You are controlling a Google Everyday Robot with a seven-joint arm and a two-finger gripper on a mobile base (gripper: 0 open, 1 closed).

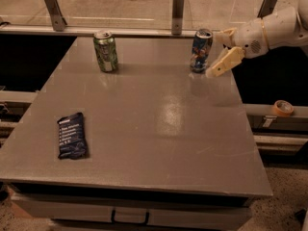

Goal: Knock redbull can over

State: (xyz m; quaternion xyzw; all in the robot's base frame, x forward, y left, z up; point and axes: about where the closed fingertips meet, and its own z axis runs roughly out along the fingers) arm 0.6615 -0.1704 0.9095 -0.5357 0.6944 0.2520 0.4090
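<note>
Viewing the table, I saw the redbull can standing upright near its far edge; the gripper hovered just right of it, fingers spread apart, holding nothing.

Hand just right of the upright redbull can (green can far left).

Arm is cut off by the right edge. Gripper sits just right of the redbull can, at the far right of the table. Print on the redbull can, green can and dark packet is not legible. Rail posts end just below the top edge. The table base is cut off at the bottom.
</note>
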